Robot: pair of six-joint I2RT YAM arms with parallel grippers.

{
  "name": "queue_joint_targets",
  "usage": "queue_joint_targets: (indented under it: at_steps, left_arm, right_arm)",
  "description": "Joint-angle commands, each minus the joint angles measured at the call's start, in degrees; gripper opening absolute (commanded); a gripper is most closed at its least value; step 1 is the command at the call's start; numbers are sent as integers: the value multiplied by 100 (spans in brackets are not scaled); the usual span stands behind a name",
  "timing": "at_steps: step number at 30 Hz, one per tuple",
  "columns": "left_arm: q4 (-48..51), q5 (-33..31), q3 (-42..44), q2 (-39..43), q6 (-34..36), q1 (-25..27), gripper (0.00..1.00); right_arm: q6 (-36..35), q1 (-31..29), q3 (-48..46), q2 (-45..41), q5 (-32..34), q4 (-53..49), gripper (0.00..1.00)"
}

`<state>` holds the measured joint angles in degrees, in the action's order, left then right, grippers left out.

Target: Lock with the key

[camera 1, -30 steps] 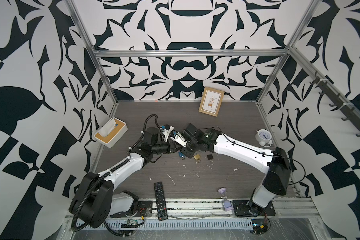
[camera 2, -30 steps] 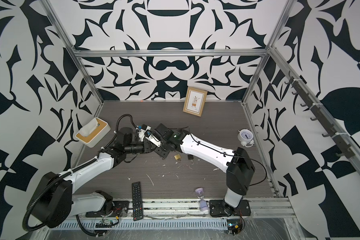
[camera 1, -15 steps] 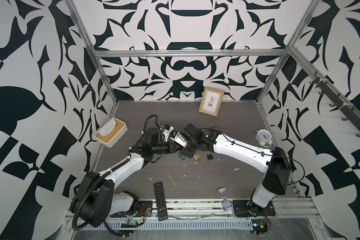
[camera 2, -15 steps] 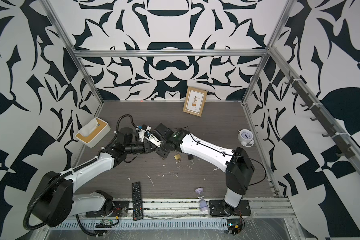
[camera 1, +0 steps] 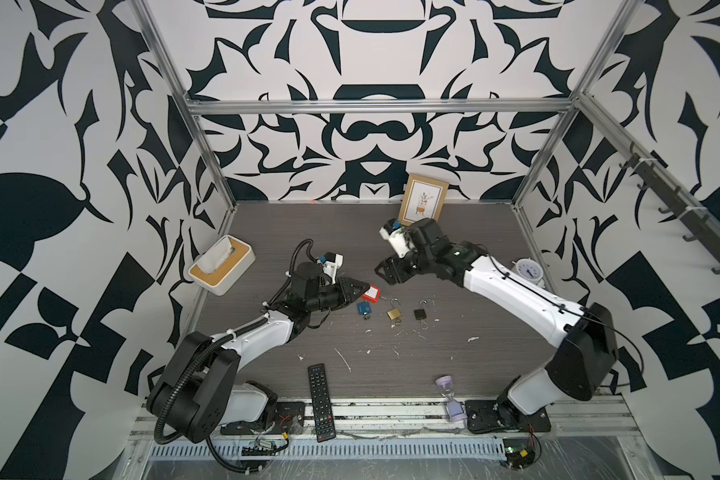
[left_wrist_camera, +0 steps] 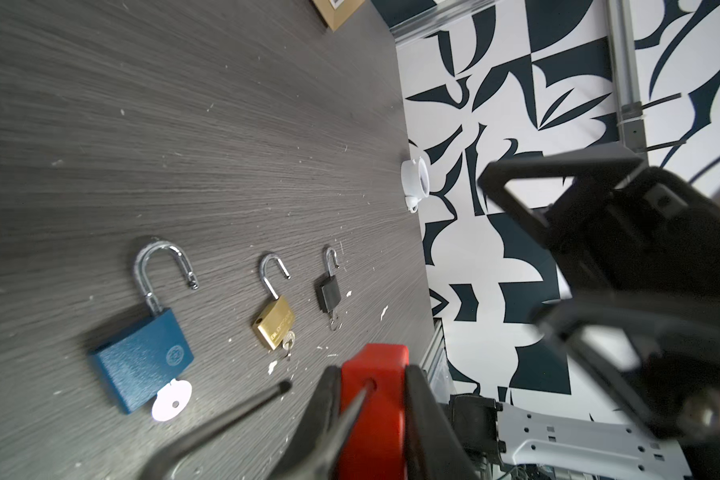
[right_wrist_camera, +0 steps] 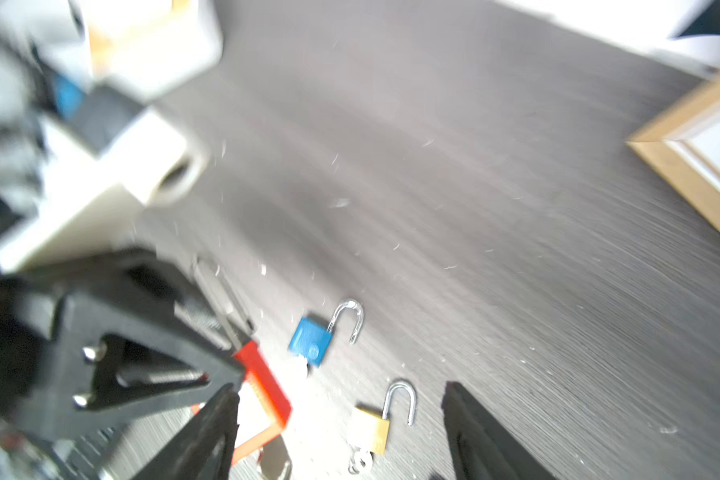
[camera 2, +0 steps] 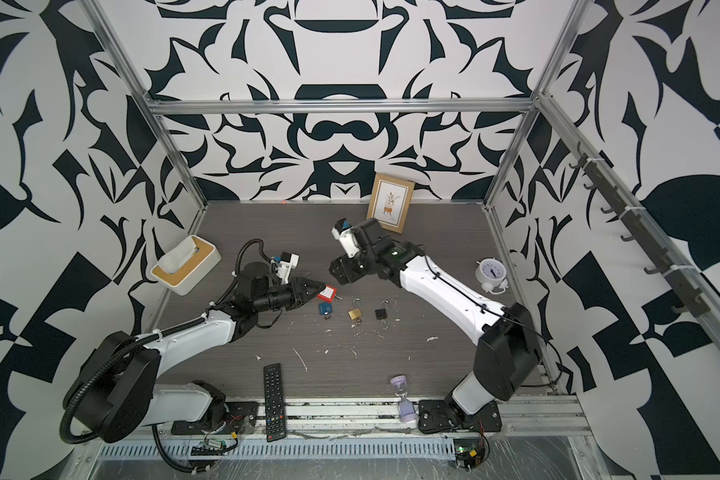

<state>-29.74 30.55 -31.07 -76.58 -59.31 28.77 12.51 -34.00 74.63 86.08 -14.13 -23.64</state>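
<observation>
Pinches the red padlock (camera 1: pixel 371 294) in the left gripper (camera 1: pixel 364 286), near the middle of the worktop (camera 1: pixel 454 232). Hangs the right gripper (camera 1: pixel 386 275) wide open and empty, just beside, toward the back edge. Shows blue padlock (camera 1: pixel 364 308), brass padlock (camera 1: pixel 393 313) and black padlock (camera 1: pixel 420 313) lying alongside, shackles open.

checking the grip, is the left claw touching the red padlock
Touching. In the left wrist view the left claw has a finger pressed on each side of the red padlock.

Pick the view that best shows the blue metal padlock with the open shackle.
Left wrist view: the blue metal padlock lies large and sharp, shackle open. Right wrist shows it blurred; both top views, tiny.
</observation>
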Motion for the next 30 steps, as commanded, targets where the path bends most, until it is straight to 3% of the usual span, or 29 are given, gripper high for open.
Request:
queue_joint_targets:
  at_steps: [1,6,13,19,30]
  left_arm:
    - [-1195,-368,129,68,-1080,12,0]
    - [-1765,-690,176,146,-1758,6,0]
    - [-1529,-879,56,486,-1838,7,0]
    - [-1517,-884,73,622,-1824,8,0]
    - [-1584,-899,152,737,-1838,6,0]
  right_arm:
    - [2232,457,-531,-464,-1328,1373,79]
    - [3289,574,-1128,-626,-1751,2257,79]
    - [4505,553,-1984,-428,-2286,4217,74]
    - [4575,463,-2097,-357,-2369,4489,66]
    - [4489,180,-2136,-421,-2532,4500,61]
